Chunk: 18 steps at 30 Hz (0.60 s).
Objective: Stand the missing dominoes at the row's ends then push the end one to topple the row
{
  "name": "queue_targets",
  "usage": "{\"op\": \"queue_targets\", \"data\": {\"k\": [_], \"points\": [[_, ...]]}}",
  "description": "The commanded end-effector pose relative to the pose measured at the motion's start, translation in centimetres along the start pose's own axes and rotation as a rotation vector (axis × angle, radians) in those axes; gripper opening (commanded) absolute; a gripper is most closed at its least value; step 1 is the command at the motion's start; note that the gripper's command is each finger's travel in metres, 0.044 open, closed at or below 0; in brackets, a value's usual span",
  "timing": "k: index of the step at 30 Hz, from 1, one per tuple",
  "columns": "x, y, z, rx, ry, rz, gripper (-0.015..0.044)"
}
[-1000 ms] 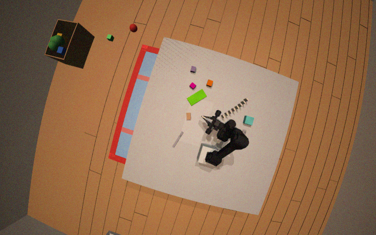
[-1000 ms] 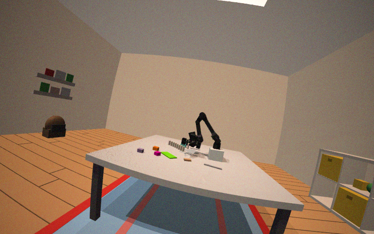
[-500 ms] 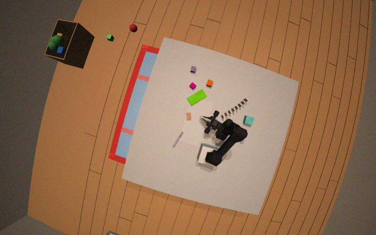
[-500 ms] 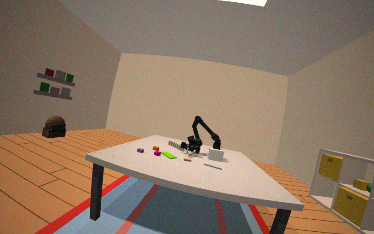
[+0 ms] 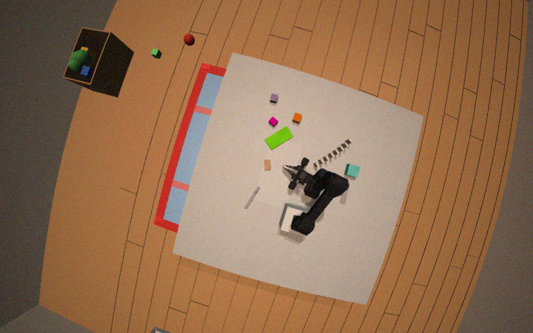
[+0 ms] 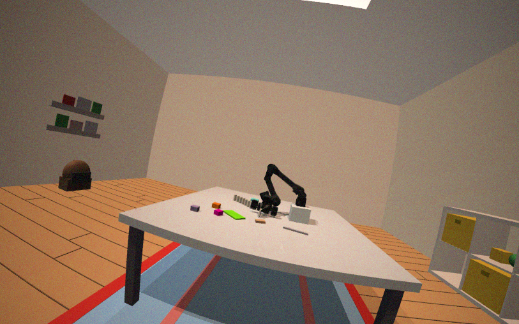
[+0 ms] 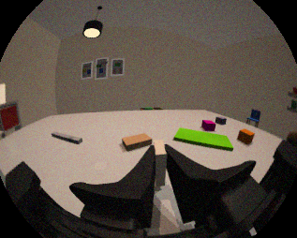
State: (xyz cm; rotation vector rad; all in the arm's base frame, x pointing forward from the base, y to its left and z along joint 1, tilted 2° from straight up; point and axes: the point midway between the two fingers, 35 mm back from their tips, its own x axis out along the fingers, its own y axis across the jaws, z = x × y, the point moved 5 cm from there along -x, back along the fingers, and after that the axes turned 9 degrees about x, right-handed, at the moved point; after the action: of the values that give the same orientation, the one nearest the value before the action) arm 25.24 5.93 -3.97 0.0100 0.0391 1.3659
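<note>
A pale domino (image 5: 284, 166) (image 7: 160, 164) is gripped upright between the fingers of the hand (image 5: 286, 167) (image 6: 259, 213) (image 7: 158, 148), which is closed on it. Whether its foot touches the tabletop (image 5: 227, 165) (image 6: 253, 241) (image 7: 102, 161), I cannot tell.

Seen from the top and taken from the held domino, the near end of the standing row (image 5: 335, 153) (image 6: 242, 200) is at three o'clock, well apart from it, and the row slants away toward two o'clock. The teal block (image 5: 352, 170) is also at three, beyond the arm. At nine o'clock, nearby, lies a tan block (image 5: 267, 164) (image 6: 260, 220) (image 7: 137, 141). The flat green slab (image 5: 278, 137) (image 6: 234, 214) (image 7: 203, 139) is near twelve, with the magenta block (image 5: 273, 121) (image 6: 218, 212) (image 7: 208, 125), orange block (image 5: 297, 117) (image 6: 216, 205) (image 7: 245, 136) and purple block (image 5: 273, 97) (image 6: 195, 208) (image 7: 220, 120) farther that way. A thin grey bar (image 5: 252, 197) (image 6: 295, 230) (image 7: 66, 138) lies between seven and eight, another bar (image 5: 343, 196) at four, and a pale box (image 5: 282, 215) (image 6: 299, 213) at six, partly hidden beneath the arm (image 5: 322, 206) (image 6: 287, 179).
</note>
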Motion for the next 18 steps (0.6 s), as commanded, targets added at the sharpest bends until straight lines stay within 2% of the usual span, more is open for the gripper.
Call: {"op": "queue_targets", "data": {"k": [1, 2, 18], "points": [[0.01, -0.01, -0.12, -0.004, 0.003, -0.004, 0.0030], [0.01, -0.01, -0.12, -0.004, 0.003, -0.004, 0.0030], [0.01, -0.02, 0.02, -0.004, 0.002, -0.004, 0.0440]]}}
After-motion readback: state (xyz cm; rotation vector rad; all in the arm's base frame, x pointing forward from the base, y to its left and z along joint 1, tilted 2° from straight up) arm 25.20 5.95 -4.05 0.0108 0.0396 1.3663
